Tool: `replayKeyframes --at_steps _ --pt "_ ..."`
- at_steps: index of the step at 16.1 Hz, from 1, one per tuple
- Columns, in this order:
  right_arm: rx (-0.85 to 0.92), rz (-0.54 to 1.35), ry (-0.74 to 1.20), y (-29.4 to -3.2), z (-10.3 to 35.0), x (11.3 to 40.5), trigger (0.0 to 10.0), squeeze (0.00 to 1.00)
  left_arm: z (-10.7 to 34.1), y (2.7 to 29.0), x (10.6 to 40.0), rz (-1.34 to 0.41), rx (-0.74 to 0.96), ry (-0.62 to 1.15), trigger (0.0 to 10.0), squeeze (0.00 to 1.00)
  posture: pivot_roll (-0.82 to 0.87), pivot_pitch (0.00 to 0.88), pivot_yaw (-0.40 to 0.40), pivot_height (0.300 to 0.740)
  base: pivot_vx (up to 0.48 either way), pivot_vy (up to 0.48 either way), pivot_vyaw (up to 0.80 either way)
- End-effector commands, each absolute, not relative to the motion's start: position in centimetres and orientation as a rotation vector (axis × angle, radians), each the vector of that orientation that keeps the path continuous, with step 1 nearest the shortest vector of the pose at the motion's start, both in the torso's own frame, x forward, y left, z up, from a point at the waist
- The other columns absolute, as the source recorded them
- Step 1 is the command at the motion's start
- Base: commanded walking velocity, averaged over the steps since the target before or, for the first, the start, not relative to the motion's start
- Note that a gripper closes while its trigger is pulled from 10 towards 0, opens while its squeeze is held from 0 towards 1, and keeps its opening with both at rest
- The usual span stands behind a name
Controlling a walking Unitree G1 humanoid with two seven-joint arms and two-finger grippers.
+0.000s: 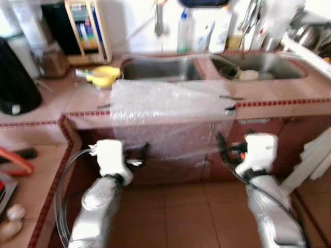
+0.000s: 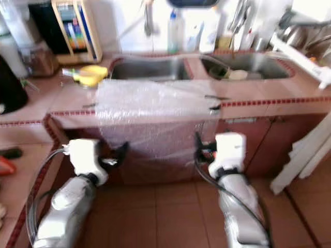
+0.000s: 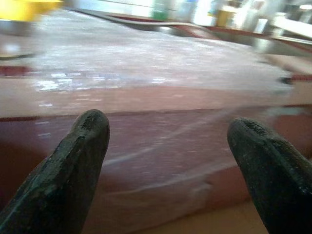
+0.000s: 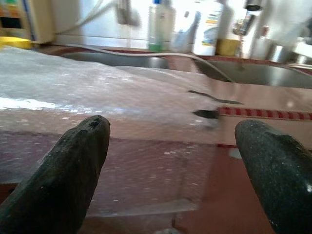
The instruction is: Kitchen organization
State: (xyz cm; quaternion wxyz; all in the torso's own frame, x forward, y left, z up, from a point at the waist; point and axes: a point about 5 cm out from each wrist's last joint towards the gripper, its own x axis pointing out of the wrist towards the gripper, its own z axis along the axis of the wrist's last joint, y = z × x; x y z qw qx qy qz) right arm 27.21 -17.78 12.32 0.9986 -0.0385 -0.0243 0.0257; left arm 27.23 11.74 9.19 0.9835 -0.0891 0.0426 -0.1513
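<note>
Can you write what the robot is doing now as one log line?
left end effector: open, empty | right end effector: open, empty | bubble wrap: draped over counter edge

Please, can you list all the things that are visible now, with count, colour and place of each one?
bubble wrap sheet: 1, clear, draped over the counter edge in front of the sink, hanging down the cabinet
double sink: 1, steel, set in the counter
counter: 1, pink tiles with red border
yellow object: 1, left of the sink
bottles: several, white and clear, behind the sink
black appliance: 1, far left on the counter
floor: brown tiles
left gripper: 1, black fingers open, low before the hanging wrap
right gripper: 1, black fingers open, near the wrap's right edge
</note>
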Motion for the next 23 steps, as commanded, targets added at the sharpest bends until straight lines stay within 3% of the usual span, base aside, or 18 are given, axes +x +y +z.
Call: replayKeyframes --at_steps 1,5,11,16,23 --pt "-0.077 0.07 -0.069 -17.2 12.8 27.4 10.0 0.0 9.4 12.8 27.3 -0.284 -0.154 0.082 10.0 0.0 -0.11 0.024 0.035 0.74 0.345 0.0 0.0" --pt "-0.089 0.077 -0.088 -17.3 13.4 27.4 10.0 0.0 9.8 12.9 27.3 -0.266 -0.145 0.066 10.0 0.0 -0.11 0.029 0.034 0.74 0.344 0.0 0.0" --pt "-0.122 0.109 -0.171 -16.8 15.7 27.9 10.0 0.0 14.5 12.3 28.5 -0.26 -0.118 -0.111 10.0 0.0 -0.1 0.022 0.03 0.74 0.343 0.0 0.0" --pt "-0.128 0.113 -0.169 -16.7 15.5 27.8 10.0 0.0 14.0 12.7 28.3 -0.246 -0.101 -0.089 10.0 0.0 -0.09 0.017 0.034 0.74 0.345 0.0 0.0" --pt "-0.124 0.106 -0.167 -16.4 15.4 28.0 10.0 0.0 13.3 12.8 28.3 -0.221 -0.14 -0.044 10.0 0.0 -0.1 0.012 0.04 0.74 0.0 -0.07 0.0"
